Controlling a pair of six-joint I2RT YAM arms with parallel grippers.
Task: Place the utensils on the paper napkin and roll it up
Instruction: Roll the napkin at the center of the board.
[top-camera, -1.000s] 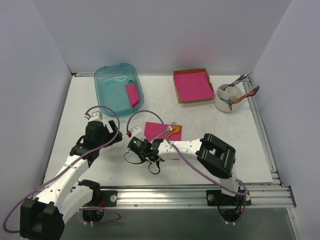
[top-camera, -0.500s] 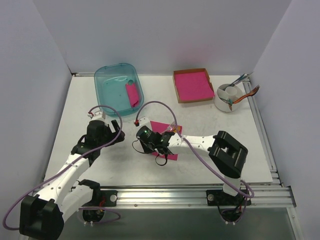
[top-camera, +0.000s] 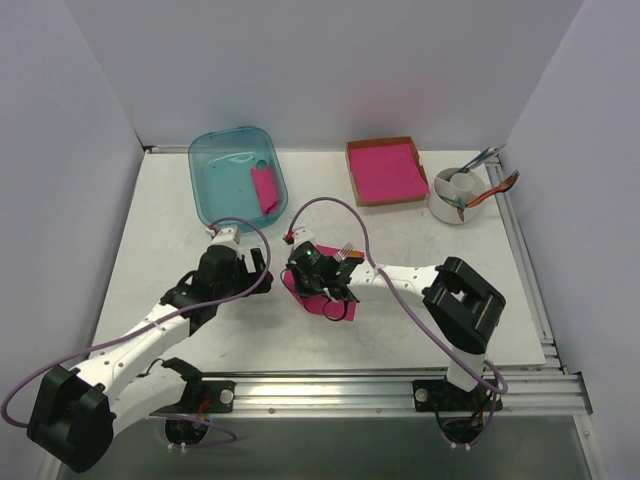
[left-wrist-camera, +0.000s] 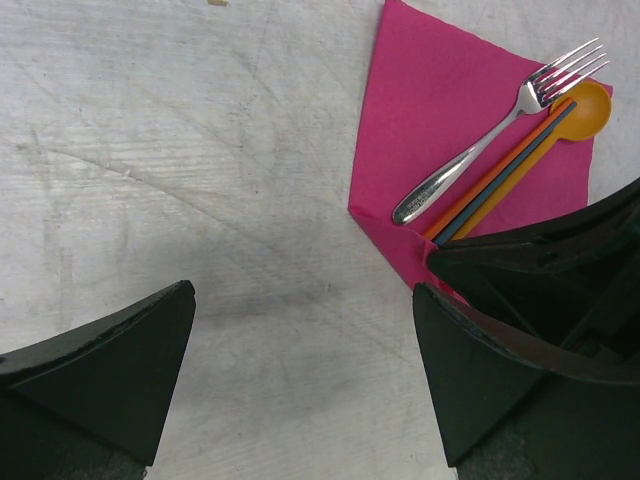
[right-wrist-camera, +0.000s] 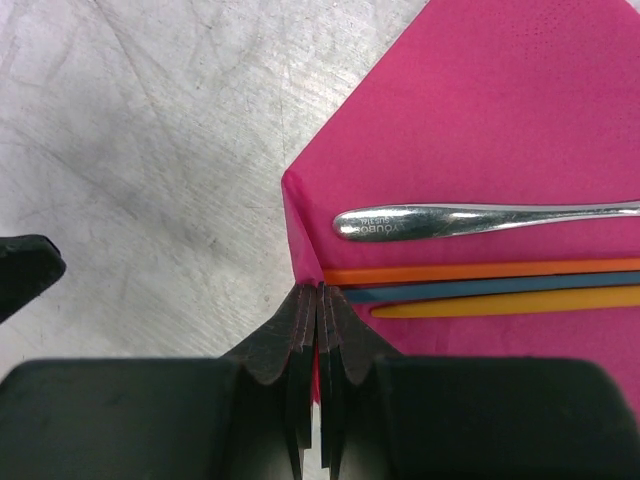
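The pink paper napkin (left-wrist-camera: 440, 110) (right-wrist-camera: 500, 100) (top-camera: 335, 305) lies flat on the table. On it rest the utensils: a silver fork (left-wrist-camera: 500, 130) (right-wrist-camera: 450, 221) and beside it an orange spoon (left-wrist-camera: 585, 108) with an orange and a blue stick along its handle (right-wrist-camera: 480, 270). My right gripper (right-wrist-camera: 320, 292) (top-camera: 308, 285) is shut on the napkin's near corner, which is lifted into a small fold. My left gripper (left-wrist-camera: 300, 330) (top-camera: 258, 265) stands wide open just left of the napkin, over bare table, with nothing between its fingers (left-wrist-camera: 110, 370).
A teal bin (top-camera: 215, 160) at the back left holds a pink roll (top-camera: 265, 190). A cardboard box of pink sheets (top-camera: 385, 170) and a white cup of cutlery (top-camera: 458, 192) stand at the back right. A metal rail runs along the right edge.
My right gripper, still shut, has moved away from me and to the right with the napkin's corner. The left arm has swung right, close to the napkin, still open.
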